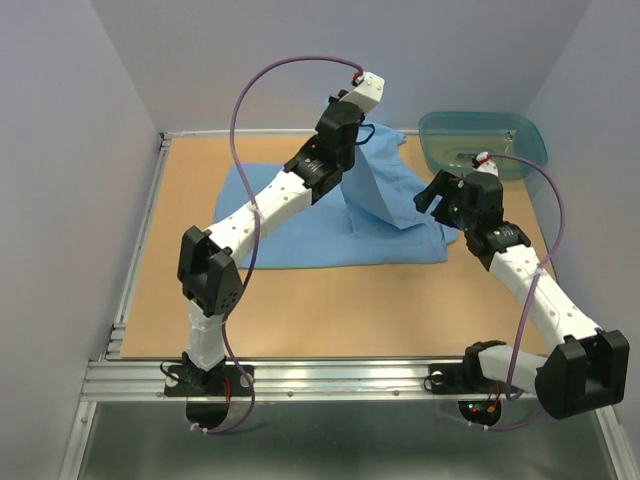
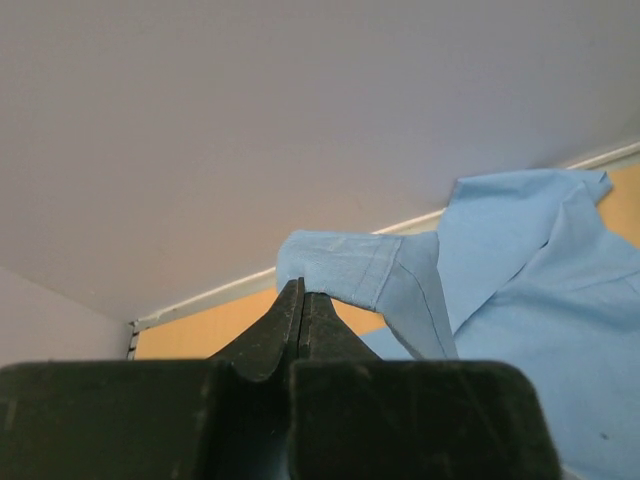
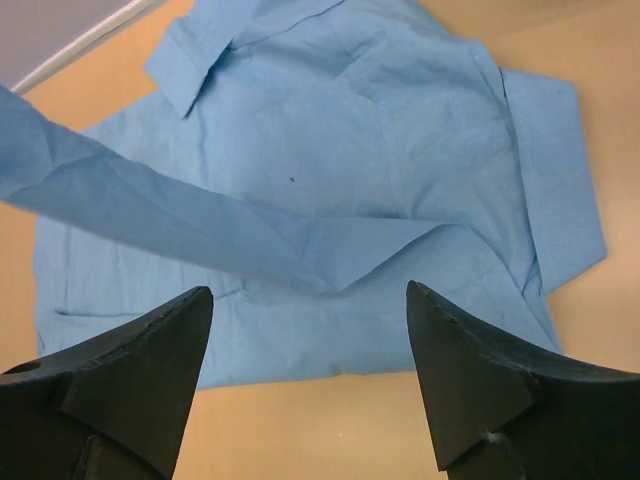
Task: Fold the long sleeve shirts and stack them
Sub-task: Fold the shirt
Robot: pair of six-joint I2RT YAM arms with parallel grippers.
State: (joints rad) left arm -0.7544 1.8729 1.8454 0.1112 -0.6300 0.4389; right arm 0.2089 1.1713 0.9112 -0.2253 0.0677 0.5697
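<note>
Tan table, aluminium rail at near edge, lilac walls, blue shirt.

A lab test cell: plain grey walls enclose a wooden counter edged with aluminium rail.

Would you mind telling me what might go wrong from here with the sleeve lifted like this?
The left gripper pinches only the edge of the cuff, so the sleeve may slip free mid-fold. The right gripper hangs open above the shirt, pinning nothing, so pulling the sleeve could drag and wrinkle the flat body. The tub stands near that gripper and might get nudged.
</note>
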